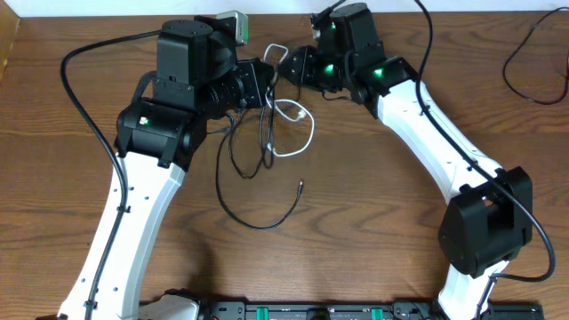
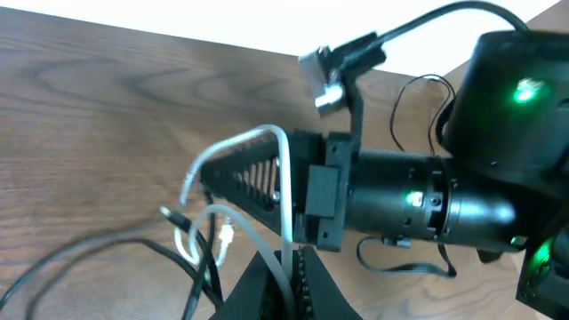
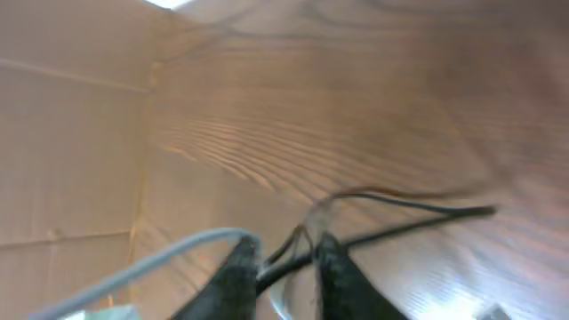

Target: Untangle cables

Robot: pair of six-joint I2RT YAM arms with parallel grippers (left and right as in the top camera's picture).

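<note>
The left gripper (image 2: 283, 271) is pressed together on the thin white cable with small plug ends (image 2: 265, 135). From the fingertips this cable arches toward 12 o'clock and drapes over the ribbed tips of the right gripper (image 2: 213, 178). Pinning it there looks meant to anchor the white strand so the other can be drawn free. The right gripper sits just at the left one's 2 o'clock, near the table's far edge. Its jaws are drawn close around the long thin black cable (image 3: 400, 224), though blur hides whether they actually pinch it. From this tangle the black slack runs toward 6 o'clock across the brown wooden table (image 1: 373, 204), and its free plug lies near the centre. The white loop lies at 5 o'clock.
</note>
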